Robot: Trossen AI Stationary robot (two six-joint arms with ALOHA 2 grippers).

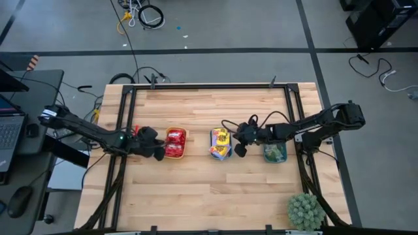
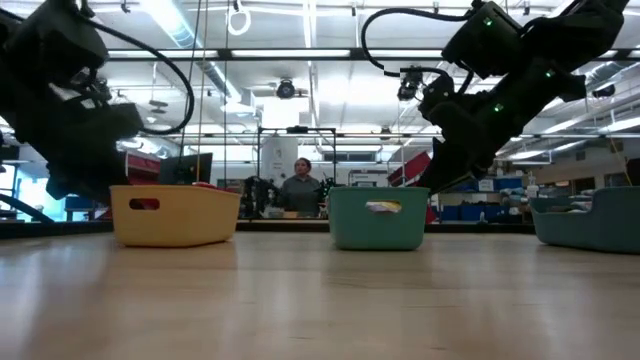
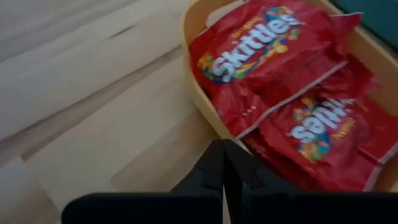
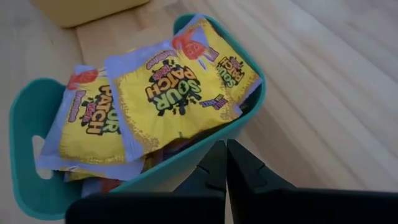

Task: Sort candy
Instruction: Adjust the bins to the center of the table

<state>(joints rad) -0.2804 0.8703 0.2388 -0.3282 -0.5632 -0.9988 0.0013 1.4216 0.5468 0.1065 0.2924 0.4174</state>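
Observation:
Glossy red candy packets (image 3: 273, 37) fill the yellow-orange tray (image 1: 175, 143). Just left of this tray, my left gripper (image 3: 224, 163) hangs shut with nothing in it, its tips by the tray's rim (image 3: 185, 28). Yellow candy packets with purple print (image 4: 168, 93) lie piled in the middle teal tray (image 4: 25, 124). At that tray's right side my right gripper (image 4: 226, 163) hangs shut and bare, slanting down toward the rim. In the high view, the left gripper (image 1: 159, 153) and the right gripper (image 1: 239, 149) each stand beside their tray.
A second teal tray (image 1: 275, 153) with green candy stands under the right arm, at the right. A spiky green plant (image 1: 305, 210) sits at the near right corner. Bare wood lies in front of and behind the row of trays. A person shows far behind the table in the low view.

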